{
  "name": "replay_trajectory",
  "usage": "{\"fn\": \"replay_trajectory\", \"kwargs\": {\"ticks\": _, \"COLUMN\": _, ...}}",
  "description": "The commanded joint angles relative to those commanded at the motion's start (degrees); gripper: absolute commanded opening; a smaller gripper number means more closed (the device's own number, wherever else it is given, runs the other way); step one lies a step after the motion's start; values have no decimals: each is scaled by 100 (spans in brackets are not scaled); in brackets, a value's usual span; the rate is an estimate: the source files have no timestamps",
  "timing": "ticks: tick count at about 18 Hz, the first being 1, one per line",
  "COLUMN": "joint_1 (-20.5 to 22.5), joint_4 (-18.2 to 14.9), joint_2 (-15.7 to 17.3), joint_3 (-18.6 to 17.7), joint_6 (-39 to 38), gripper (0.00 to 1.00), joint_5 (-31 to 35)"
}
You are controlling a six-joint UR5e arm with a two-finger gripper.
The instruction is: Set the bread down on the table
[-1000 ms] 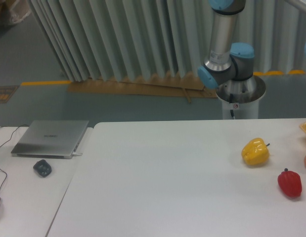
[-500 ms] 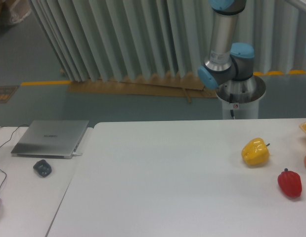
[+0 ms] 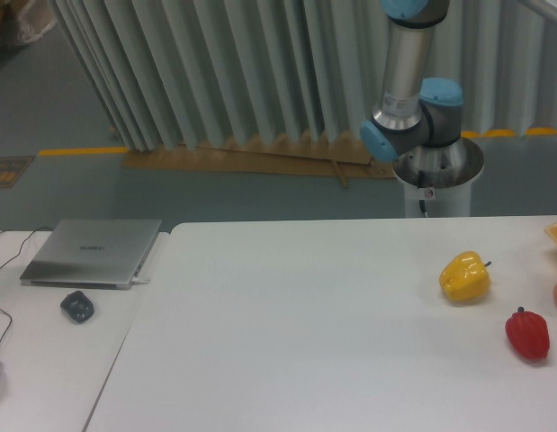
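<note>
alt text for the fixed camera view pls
A white table holds a yellow bell pepper and a red pepper near its right edge; no bread or gripper shows. Behind stands the robot arm's base; a closed laptop and mouse sit left.

arm (image 3: 406, 67): silver-grey metal tube, runs up out of frame at 12 o'clock
joints: light-blue caps, one at top edge, two approx. at the elbow, 3 and 9 o'clock sides
base (image 3: 437, 175): round silver flange on white pedestal w/ small red mark
cable: thin dark lead down pedestal front
gripper: out of frame
</note>
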Motion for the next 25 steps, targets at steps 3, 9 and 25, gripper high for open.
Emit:
{"fn": "replay_trajectory", "kwargs": {"ticks": 3, "joint_1": 9, "joint_4": 350, "joint_2": -70, "joint_3": -26, "joint_6": -1, "gripper": 100, "joint_5": 70}}
{"fn": "replay_trajectory", "kwargs": {"ticks": 9, "joint_1": 316, "joint_4": 483, "joint_2": -272, "joint_3": 61, "joint_6": 123, "gripper": 100, "joint_5": 281}}
{"fn": "replay_trajectory", "kwargs": {"ticks": 25, "joint_1": 431, "joint_4": 642, "joint_2": -501, "joint_3": 167, "joint_6": -2454, "gripper": 100, "joint_5": 228}}
